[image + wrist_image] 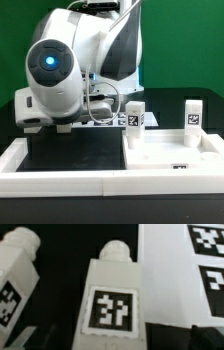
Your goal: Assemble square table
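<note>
The gripper (95, 341) has its jaws spread wide and holds nothing. Dead ahead of it, in line with the gap between the fingers, is one leg (112, 297) of the square table. The leg's tagged face looks back at the wrist, and its long axis runs straight away from the gripper, rounded peg end farthest. A second leg (14, 280) sits parallel, off to one side. A white tagged surface (205, 269) lies just beside the middle leg on the other side (slab or marker board, I cannot tell). The coming move probably calls for a straight advance, with the jaws closing across the leg's narrow width.
</note>
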